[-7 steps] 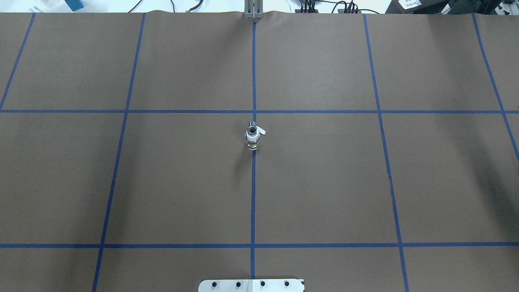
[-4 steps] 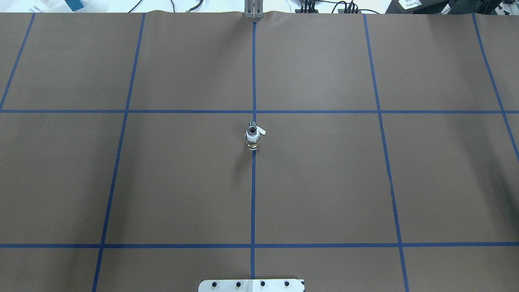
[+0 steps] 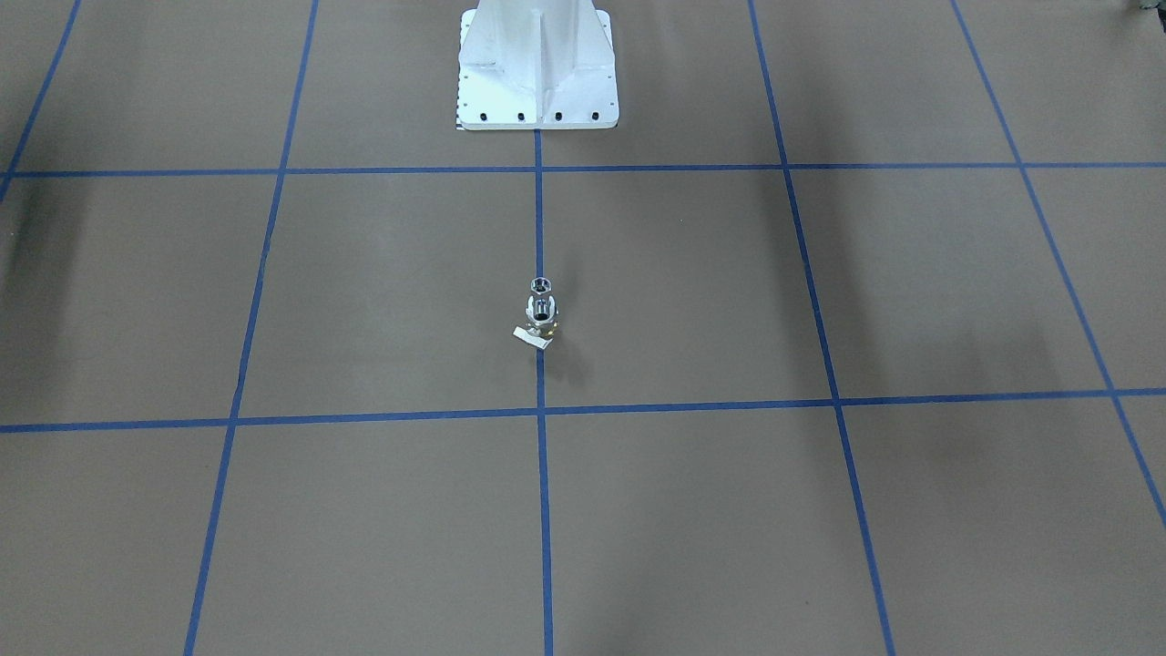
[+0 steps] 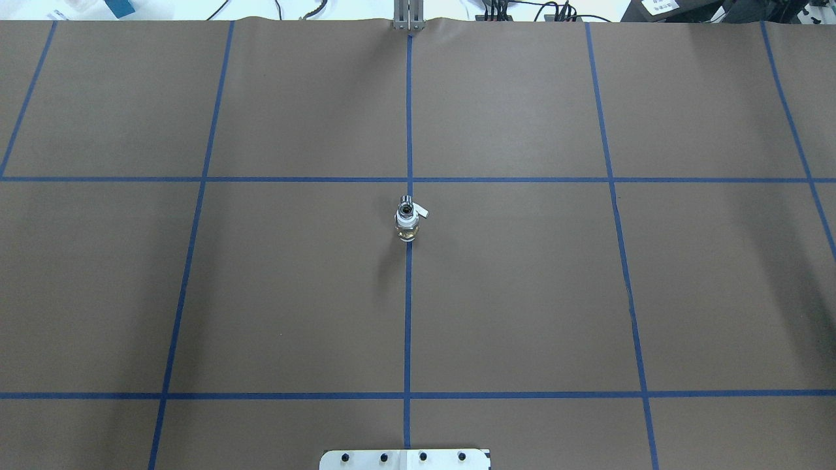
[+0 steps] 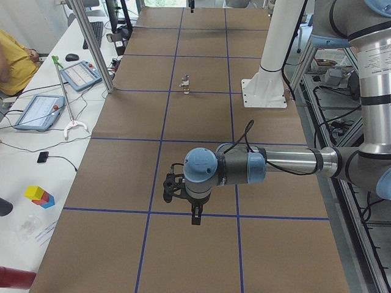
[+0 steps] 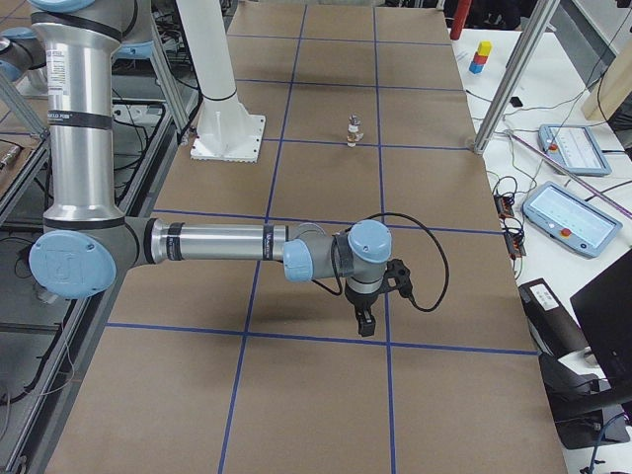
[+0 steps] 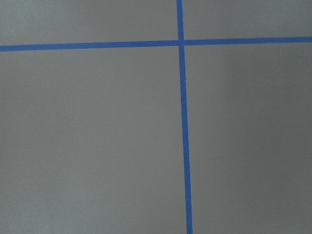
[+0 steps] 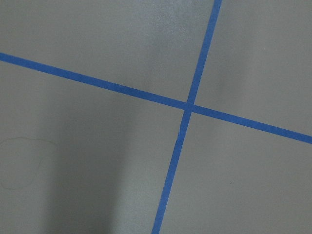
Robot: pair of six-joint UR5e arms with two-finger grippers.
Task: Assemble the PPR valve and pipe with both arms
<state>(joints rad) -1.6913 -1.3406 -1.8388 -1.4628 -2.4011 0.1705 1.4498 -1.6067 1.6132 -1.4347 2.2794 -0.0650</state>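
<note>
The brass valve with white collar (image 4: 406, 222) stands on the brown bench (image 4: 522, 294), on its middle blue line (image 4: 407, 313). The left black gripper (image 5: 195, 218) and the right black gripper (image 6: 366, 328) hang well apart from it; the state of their jaws I cannot tell.

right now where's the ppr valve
In the overhead view the PPR valve stands mid-table on the centre blue tape line, straight ahead of the white pedestal base.

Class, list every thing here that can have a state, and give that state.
PPR valve: upright on the table, ungripped.
pipe: apparently joined atop the PPR valve, open end up.
left gripper: far from both, opening unclear.
right gripper: far from both, opening unclear.
</note>
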